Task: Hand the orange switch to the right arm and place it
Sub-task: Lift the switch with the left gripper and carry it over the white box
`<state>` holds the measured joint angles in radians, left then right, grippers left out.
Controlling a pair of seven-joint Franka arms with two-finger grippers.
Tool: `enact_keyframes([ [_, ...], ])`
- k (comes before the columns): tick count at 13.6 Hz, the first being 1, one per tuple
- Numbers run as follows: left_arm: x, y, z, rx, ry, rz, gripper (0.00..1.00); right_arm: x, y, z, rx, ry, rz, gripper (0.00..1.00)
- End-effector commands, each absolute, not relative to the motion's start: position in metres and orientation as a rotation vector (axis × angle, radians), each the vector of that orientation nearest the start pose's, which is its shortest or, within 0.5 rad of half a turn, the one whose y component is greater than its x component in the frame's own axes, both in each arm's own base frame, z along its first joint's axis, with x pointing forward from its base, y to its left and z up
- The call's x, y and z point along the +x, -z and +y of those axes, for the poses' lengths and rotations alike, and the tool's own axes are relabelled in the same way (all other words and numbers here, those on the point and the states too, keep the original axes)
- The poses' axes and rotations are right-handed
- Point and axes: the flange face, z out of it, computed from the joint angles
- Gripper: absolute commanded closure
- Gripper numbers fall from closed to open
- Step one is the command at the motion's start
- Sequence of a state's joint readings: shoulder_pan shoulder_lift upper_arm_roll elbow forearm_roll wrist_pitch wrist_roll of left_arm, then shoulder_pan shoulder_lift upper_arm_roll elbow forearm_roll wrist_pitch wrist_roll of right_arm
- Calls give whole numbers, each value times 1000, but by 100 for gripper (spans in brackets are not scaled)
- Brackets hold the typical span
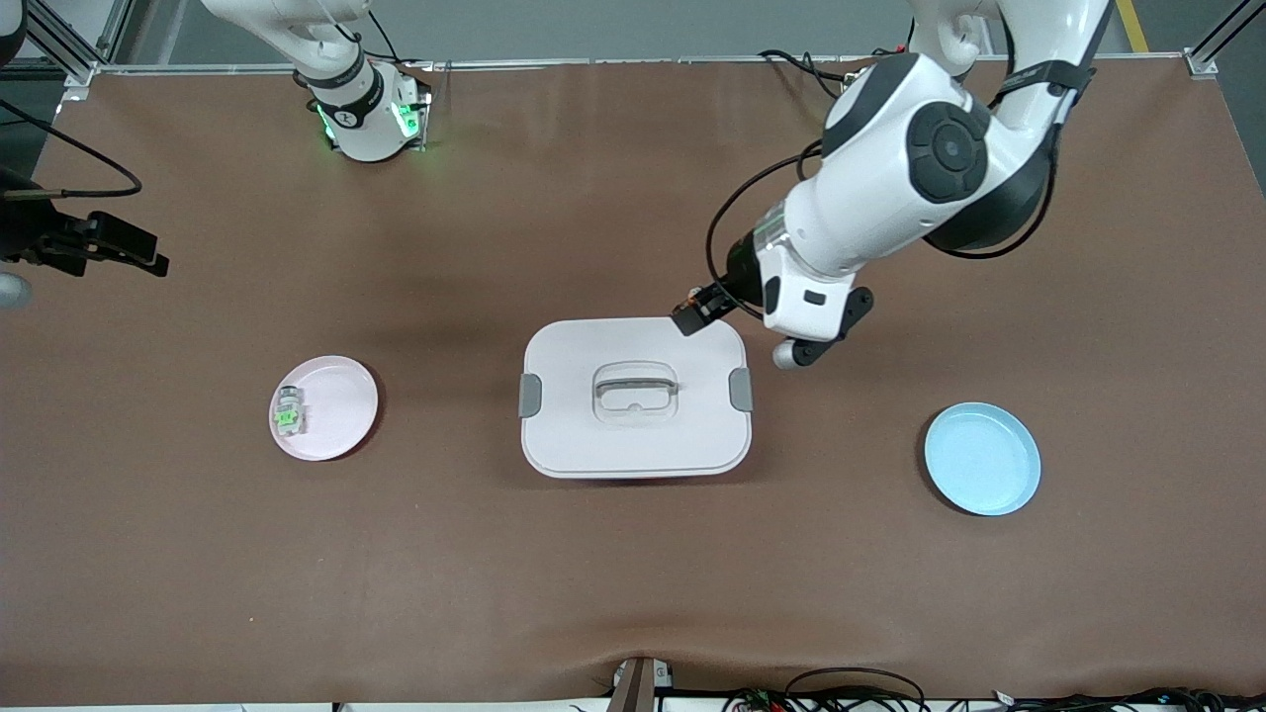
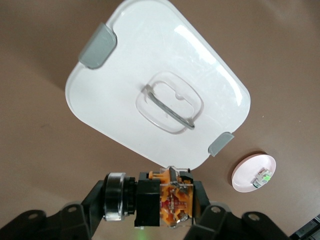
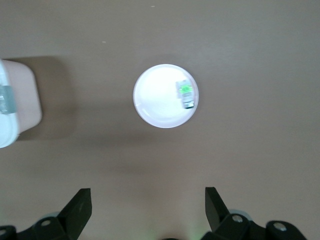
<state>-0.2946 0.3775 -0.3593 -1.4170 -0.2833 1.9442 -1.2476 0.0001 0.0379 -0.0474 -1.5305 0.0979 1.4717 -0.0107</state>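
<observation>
The left hand holds the orange switch tight, up in the air over a corner of the white box. The right hand is wide open above the pink plate, toward the right arm's end of the table from the box.

The orange switch, a small black block with an orange middle part, is held in the air, lying on its side, seemingly over the white box's corner.
</observation>
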Motion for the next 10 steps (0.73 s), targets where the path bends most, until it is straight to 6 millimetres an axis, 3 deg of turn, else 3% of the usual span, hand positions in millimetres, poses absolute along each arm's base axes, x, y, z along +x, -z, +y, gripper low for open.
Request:
enact_keyframes([
  [1,552,-522,-426,-3285,-408,-1291,100,553,-618,3,-2925,-138,92,0],
  [3,550,-522,-444,-3273,-415,-1391,100,548,-622,31,-2851,-138,178,0],
  [6,553,-515,-458,-3258,-440,-1443,100,516,-617,64,-2707,-22,295,0],
  [10,553,-506,-473,-3255,-423,-1525,100,475,-604,87,-2535,105,357,0],
])
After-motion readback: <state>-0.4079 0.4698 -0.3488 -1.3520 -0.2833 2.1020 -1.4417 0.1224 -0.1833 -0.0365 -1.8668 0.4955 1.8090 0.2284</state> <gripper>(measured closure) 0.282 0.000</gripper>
